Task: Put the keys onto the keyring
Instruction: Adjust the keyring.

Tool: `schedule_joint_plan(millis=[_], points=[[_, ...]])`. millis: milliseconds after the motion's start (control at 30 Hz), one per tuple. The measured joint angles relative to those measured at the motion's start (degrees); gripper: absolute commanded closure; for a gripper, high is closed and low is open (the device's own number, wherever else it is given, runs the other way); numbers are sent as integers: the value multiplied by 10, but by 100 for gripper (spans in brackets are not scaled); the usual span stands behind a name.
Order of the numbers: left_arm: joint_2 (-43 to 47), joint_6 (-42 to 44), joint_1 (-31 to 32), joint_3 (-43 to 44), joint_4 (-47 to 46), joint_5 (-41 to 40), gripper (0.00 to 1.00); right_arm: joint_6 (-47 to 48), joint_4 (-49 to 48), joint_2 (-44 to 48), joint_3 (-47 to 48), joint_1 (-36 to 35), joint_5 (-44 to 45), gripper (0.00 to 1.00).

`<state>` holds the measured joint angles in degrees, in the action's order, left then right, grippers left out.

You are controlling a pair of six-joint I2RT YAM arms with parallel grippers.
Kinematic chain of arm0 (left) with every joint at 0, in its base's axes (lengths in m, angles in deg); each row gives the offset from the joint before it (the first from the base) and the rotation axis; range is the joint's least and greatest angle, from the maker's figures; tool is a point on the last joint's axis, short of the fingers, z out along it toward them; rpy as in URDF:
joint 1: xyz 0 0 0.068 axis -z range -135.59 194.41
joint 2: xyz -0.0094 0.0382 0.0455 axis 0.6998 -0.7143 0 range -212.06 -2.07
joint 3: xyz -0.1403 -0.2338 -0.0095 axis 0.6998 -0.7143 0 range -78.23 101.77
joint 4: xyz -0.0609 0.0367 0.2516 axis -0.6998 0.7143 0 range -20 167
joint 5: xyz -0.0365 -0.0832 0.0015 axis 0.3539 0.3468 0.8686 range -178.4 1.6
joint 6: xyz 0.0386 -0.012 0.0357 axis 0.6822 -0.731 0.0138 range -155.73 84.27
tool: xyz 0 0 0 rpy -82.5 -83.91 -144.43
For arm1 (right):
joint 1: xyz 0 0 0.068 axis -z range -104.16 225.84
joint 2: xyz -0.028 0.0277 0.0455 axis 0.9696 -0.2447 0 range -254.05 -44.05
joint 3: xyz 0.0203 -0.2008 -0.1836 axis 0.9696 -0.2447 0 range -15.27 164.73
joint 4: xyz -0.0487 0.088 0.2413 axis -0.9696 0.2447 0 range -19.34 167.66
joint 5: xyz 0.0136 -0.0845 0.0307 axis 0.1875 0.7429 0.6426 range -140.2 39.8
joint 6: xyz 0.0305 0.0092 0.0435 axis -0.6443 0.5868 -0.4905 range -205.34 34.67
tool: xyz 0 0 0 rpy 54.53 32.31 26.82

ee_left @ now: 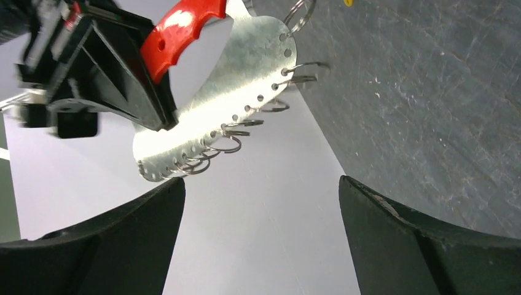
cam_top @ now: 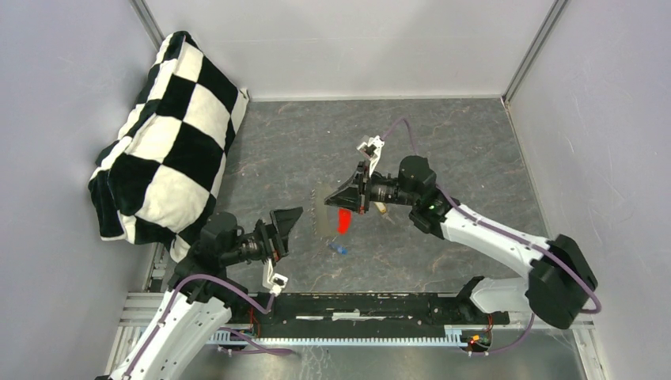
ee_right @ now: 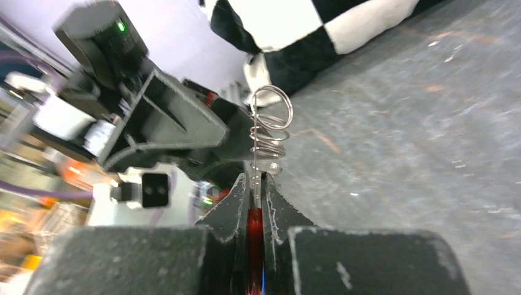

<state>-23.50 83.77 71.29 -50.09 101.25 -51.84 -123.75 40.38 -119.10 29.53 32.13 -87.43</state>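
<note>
The keyring (cam_top: 344,220) is a thin metal plate (ee_left: 246,74) with a red handle and several wire rings (ee_right: 270,126) along its edge. My right gripper (cam_top: 354,195) is shut on its red handle (ee_left: 181,27) and holds it above the table's middle. In the right wrist view the plate runs edge-on between the shut jaws of that gripper (ee_right: 255,179). My left gripper (cam_top: 286,231) stands open just left of the keyring, its fingers (ee_left: 147,209) wide apart below the plate with nothing between them. A blue-capped key (cam_top: 339,249) and a yellow-capped key (cam_top: 381,209) lie on the table.
A black-and-white checkered cushion (cam_top: 170,134) leans against the left wall. Grey walls close in the dark stone-patterned table (cam_top: 475,158) on three sides. The arms' mounting rail (cam_top: 356,305) runs along the near edge.
</note>
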Motion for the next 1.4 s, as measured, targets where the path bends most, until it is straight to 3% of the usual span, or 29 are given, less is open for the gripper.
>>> schedule_joint_plan(millis=[100, 167, 333, 500, 667, 800, 967, 1167, 1333, 1400], points=[[-6, -19, 0, 19, 5, -19, 0, 150, 111, 48, 35, 0, 2, 99], [-25, -80, 0, 54, 10, -25, 0, 235, 156, 87, 39, 0, -6, 99], [-128, -359, 0, 209, 5, -27, 0, 396, 239, 141, 39, -1, -42, 99], [-252, -651, 0, 357, 3, 62, 0, 486, 310, 142, 42, -4, -61, 99], [-295, -880, 0, 324, -9, 177, 0, 521, 339, 143, 42, -7, -75, 99], [-292, -1010, 0, 257, -43, 253, 0, 533, 349, 145, 44, -11, -92, 99], [-282, -1097, 0, 220, -103, 306, 2, 538, 356, 144, 50, -20, -123, 99], [-280, -1139, 0, 207, -156, 345, 7, 539, 356, 133, 64, -36, -140, 99], [-277, -1146, 2, 177, -166, 358, 21, 532, 338, 116, 65, -51, -140, 99], [-276, -1146, 3, 169, -166, 360, 31, 529, 331, 109, 65, -57, -139, 99]])
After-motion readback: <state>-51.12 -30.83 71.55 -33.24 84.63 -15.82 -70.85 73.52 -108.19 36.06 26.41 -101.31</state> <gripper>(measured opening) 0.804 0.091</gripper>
